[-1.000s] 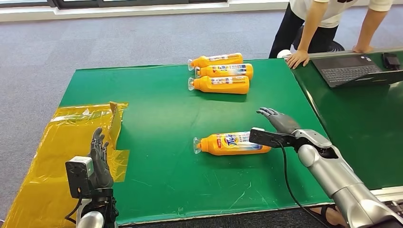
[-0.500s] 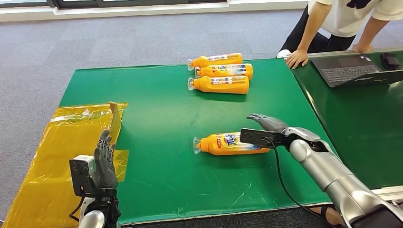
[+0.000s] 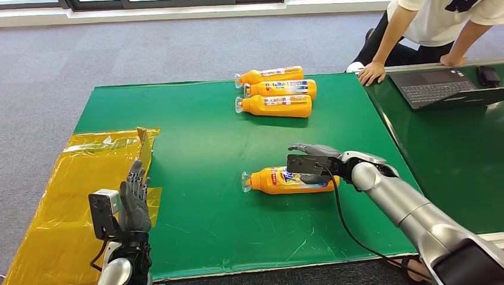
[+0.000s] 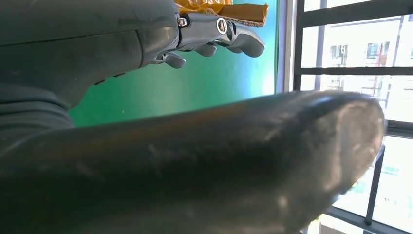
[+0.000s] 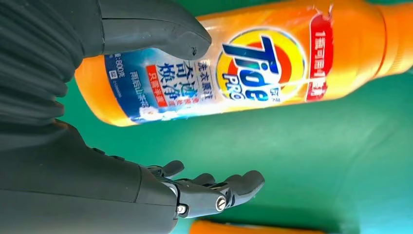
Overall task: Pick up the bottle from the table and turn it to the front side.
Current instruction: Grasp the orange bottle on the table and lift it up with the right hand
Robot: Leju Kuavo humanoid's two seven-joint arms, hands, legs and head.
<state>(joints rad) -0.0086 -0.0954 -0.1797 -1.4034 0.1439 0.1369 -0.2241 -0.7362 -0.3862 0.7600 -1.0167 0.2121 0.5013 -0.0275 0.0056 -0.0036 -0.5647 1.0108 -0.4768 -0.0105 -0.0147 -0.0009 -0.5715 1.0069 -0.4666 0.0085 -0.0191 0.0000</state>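
An orange Tide bottle (image 3: 278,180) lies on its side on the green table (image 3: 196,148), cap pointing left, its logo label facing up (image 5: 253,73). My right hand (image 3: 321,151) hovers over the bottle's base end, holding nothing. In the right wrist view the thumb (image 5: 160,31) lies across the label's edge and the fingers (image 5: 219,192) point out over the table beside the bottle, close together. My left hand (image 3: 134,202) stands raised near the table's front left, fingers (image 4: 219,31) extended and holding nothing.
Three more orange bottles (image 3: 276,89) lie side by side at the table's back. A yellow sheet (image 3: 65,196) with a cardboard piece (image 3: 143,148) covers the left edge. A person's hand (image 3: 372,72) rests on the back right corner, beside a laptop (image 3: 443,86) on a second table.
My right hand has moved left, from beside the bottle's base to over it. My left hand has shifted slightly right. The person has leaned further right.
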